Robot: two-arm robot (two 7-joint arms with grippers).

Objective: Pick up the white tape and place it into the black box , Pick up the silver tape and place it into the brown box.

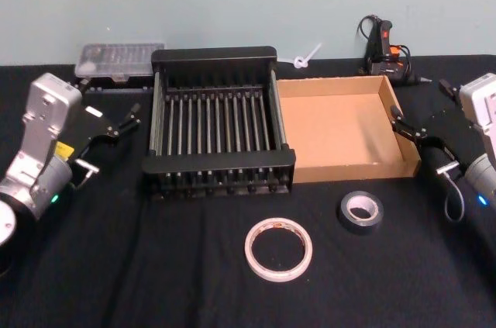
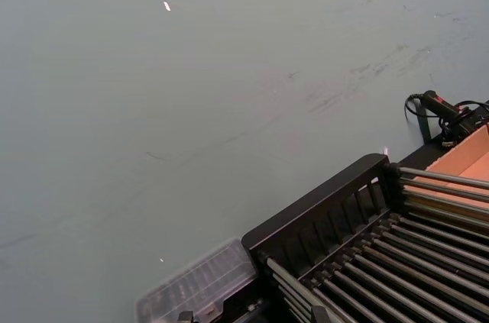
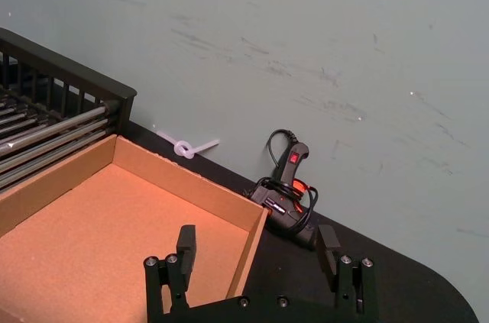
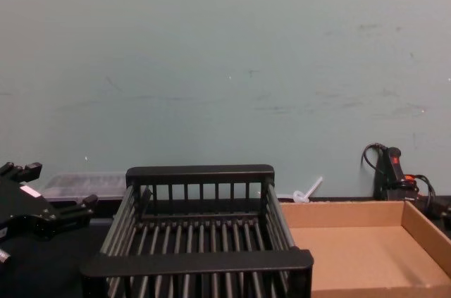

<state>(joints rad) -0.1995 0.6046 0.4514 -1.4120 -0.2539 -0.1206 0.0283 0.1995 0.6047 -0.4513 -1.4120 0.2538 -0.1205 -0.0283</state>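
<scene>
White tape [image 1: 278,249] lay untouched near silver tape [image 1: 360,212] | left gripper [image 1: 124,121], right gripper [image 1: 404,128] spread wide, empty | next: reach and grasp, bound for black box [image 1: 213,55].

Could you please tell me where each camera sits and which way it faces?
Head: high, looking down at the white tape, silver tape, left claw and right claw.
Chest: low, looking across the black box to the wall; left claw.
Left wrist: faces the wall past the black box.
Right wrist: over the brown box; open right claw.
All share the black box.
</scene>
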